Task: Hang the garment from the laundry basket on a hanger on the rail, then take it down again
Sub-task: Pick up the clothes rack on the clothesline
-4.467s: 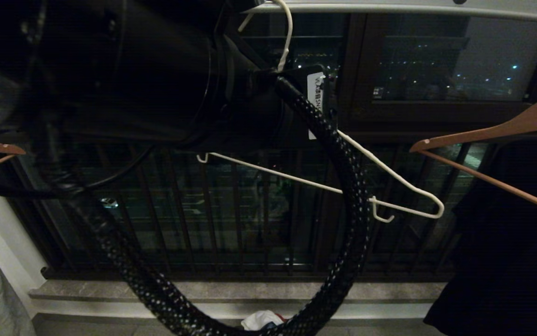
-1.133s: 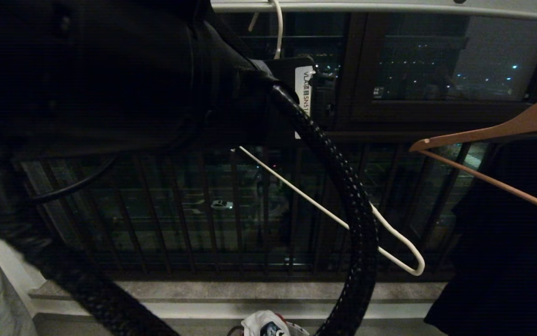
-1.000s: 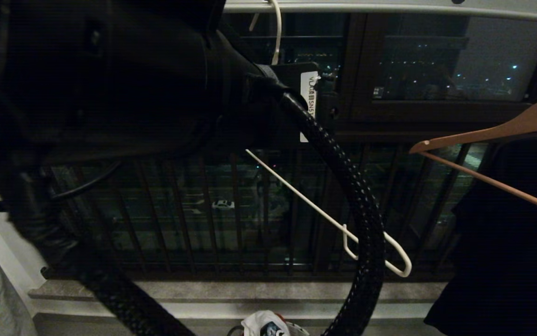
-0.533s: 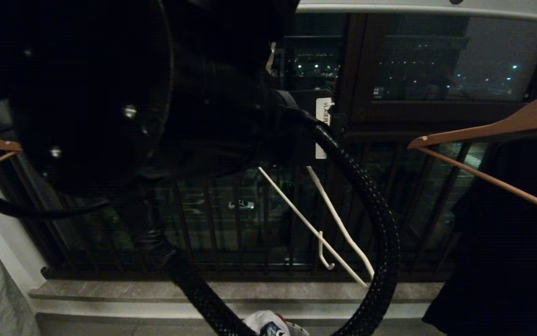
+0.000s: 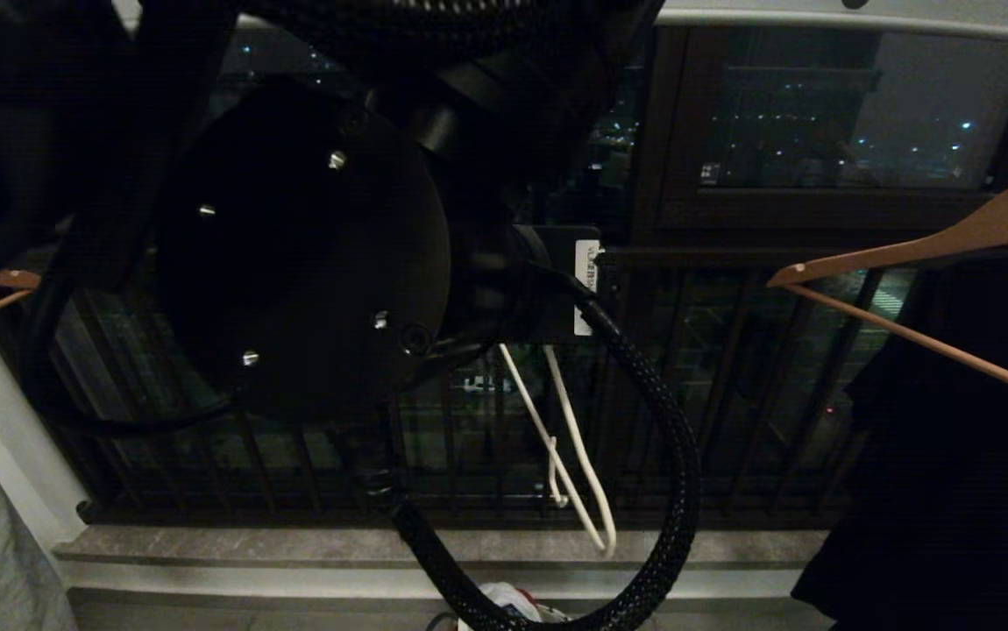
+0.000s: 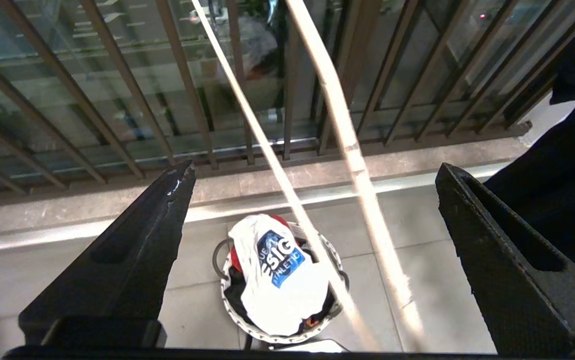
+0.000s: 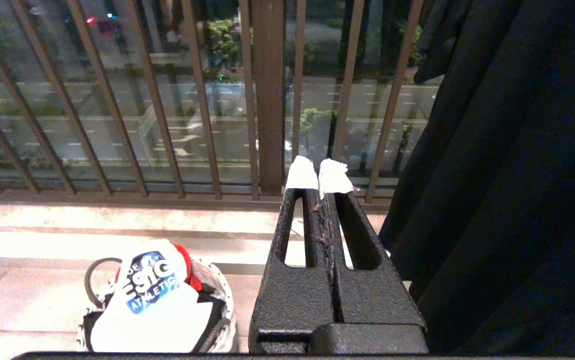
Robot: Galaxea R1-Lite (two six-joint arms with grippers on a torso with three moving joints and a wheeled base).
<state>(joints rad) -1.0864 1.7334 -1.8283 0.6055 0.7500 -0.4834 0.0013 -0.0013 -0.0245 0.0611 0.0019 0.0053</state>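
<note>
White wire hanger (image 5: 576, 443) has swung from near level to steeply downward between the left pincer (image 6: 312, 260)'s spread fingers — still on the rail (image 5: 855, 19); T-shirt (image 6: 280, 272) waits in basket (image 6: 247, 327); right pincer (image 7: 317, 177) pressed together.

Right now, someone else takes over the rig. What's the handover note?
Left gripper: open and raised; the white wire hanger runs between its fingers, unclamped. The rail supports it.
Right gripper: shut, empty, parked low beside the black garment.
T-shirt: in the laundry basket on the floor.
Rail: overhead.
Done: nothing hung.
Left: shirt onto hanger, hang on rail, take down.
</note>
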